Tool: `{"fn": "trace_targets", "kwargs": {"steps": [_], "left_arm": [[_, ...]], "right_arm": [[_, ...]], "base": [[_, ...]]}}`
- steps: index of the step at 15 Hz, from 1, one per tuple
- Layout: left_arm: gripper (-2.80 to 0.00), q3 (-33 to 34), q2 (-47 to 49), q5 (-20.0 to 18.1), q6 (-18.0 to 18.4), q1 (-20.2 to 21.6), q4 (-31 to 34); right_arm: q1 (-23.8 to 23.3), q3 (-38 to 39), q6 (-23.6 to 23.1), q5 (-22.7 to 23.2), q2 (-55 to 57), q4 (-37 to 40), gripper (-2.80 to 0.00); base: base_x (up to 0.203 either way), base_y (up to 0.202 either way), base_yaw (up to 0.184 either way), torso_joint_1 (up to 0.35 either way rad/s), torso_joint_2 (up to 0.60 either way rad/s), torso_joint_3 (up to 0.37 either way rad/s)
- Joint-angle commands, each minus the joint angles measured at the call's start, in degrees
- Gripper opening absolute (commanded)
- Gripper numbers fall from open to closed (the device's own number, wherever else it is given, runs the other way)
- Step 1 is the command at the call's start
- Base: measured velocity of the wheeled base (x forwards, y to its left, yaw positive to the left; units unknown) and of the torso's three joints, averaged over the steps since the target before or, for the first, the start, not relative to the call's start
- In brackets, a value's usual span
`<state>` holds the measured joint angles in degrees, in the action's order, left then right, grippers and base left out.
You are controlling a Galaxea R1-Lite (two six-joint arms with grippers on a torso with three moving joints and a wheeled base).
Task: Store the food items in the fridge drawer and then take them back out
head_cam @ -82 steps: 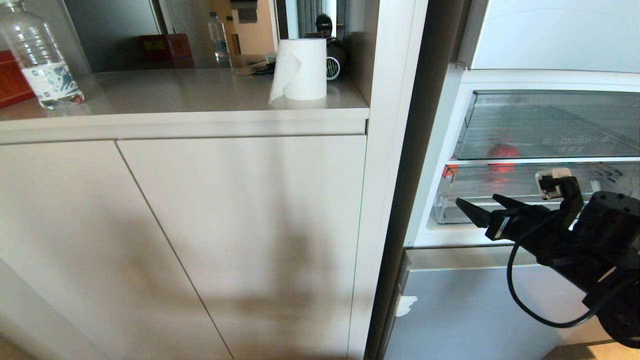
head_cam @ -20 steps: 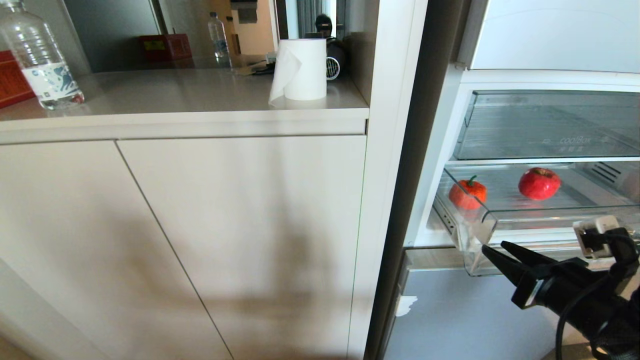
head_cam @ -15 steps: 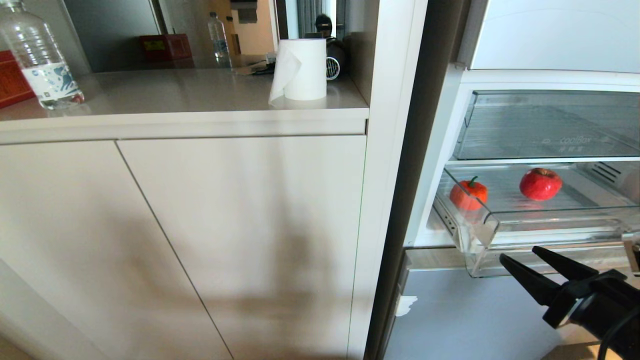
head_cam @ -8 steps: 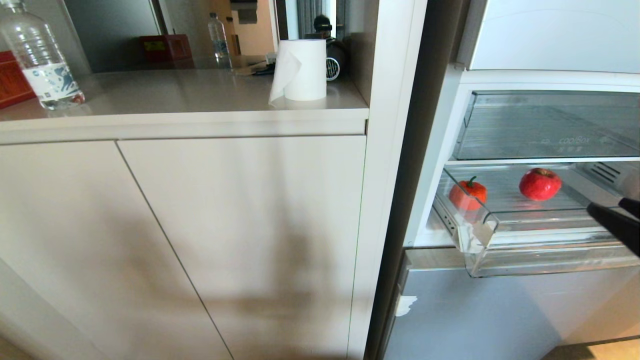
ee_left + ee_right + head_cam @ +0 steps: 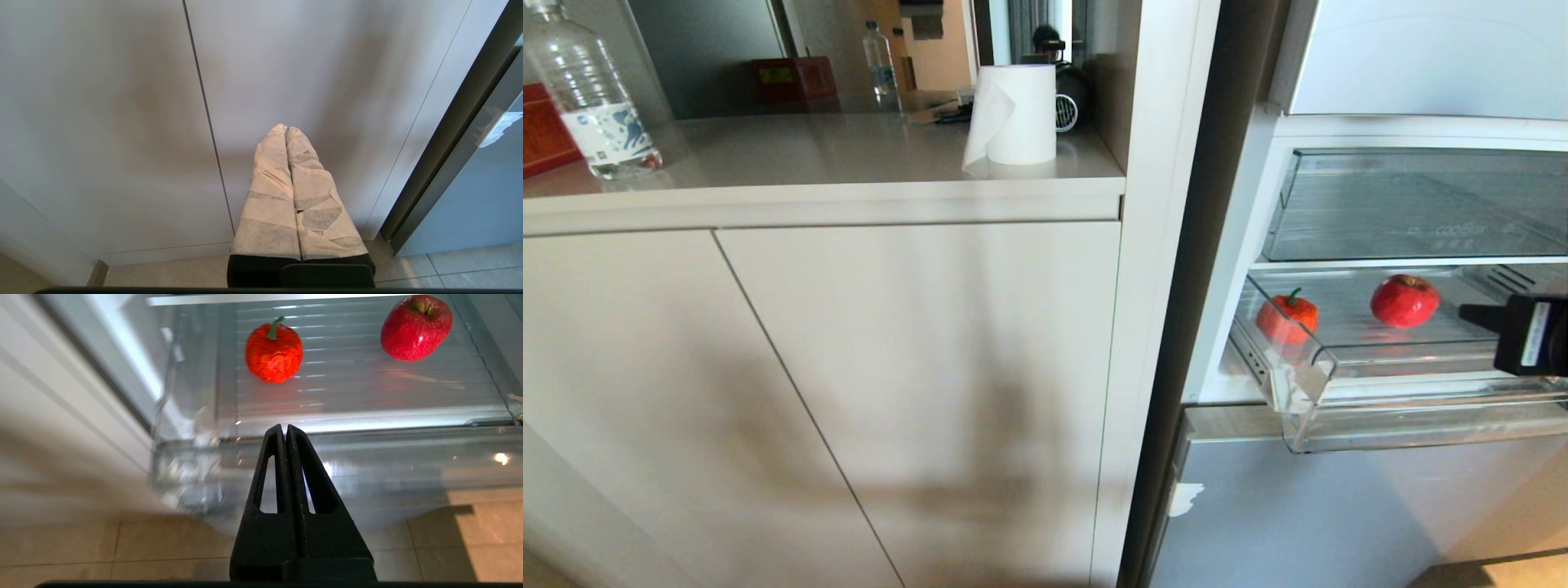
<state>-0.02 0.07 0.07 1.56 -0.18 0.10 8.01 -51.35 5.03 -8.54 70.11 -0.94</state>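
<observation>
The fridge drawer stands pulled out of the open fridge, clear plastic with a ribbed floor. Two food items lie in it. A red-orange pepper with a green stem is near the left wall, and a red apple is further right. My right gripper comes in from the right edge just right of the apple, shut and empty. In the right wrist view its tips sit before the drawer front, short of the pepper and apple. My left gripper, with taped fingers, is shut and parked low by the cupboard.
A clear drawer printed coolBox sits shut just above the open one. The grey lower fridge door is below. Left of the fridge are white cupboard doors and a counter with a paper roll and a water bottle.
The drawer, shut at first, now stands pulled out. My right gripper rose from below the drawer front to beside the apple, turned, and shut its fingers.
</observation>
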Motion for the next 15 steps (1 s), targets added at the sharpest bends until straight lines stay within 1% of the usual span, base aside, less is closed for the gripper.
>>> {"fn": "trace_targets", "kwargs": {"steps": [1,5,6,8,11,15], "left_arm": [[-2.80,0.02,0.10,0.01,0.02,0.01,-0.01],[-2.80,0.02,0.01,0.01,0.02,0.01,-0.01],[-2.80,0.02,0.01,0.01,0.02,0.01,-0.01],[-2.80,0.02,0.08,0.01,0.02,0.01,-0.01],[-2.80,-0.06,0.02,0.01,0.02,0.01,-0.01],[-2.80,0.01,0.02,0.01,0.02,0.00,-0.01]], "right_arm": [[-1.57,-4.19,0.06,-0.19,10.31,0.10,-2.80],[-2.84,-11.24,-0.14,-0.40,19.22,1.71,-2.80],[-2.99,-13.53,-0.19,-0.40,21.12,3.67,-2.80],[-3.42,-16.72,-0.74,-0.27,23.47,10.05,-2.80],[-3.96,-18.37,-1.07,0.32,22.22,19.45,-2.80],[-5.59,-17.21,-1.12,2.97,16.63,26.18,-2.80]], "base": [[0.000,0.000,0.000,0.000,0.00,0.000],[0.000,0.000,0.000,0.000,0.00,0.000],[0.000,0.000,0.000,0.000,0.00,0.000],[0.000,0.000,0.000,0.000,0.00,0.000],[0.000,0.000,0.000,0.000,0.00,0.000],[0.000,0.000,0.000,0.000,0.00,0.000]]}}
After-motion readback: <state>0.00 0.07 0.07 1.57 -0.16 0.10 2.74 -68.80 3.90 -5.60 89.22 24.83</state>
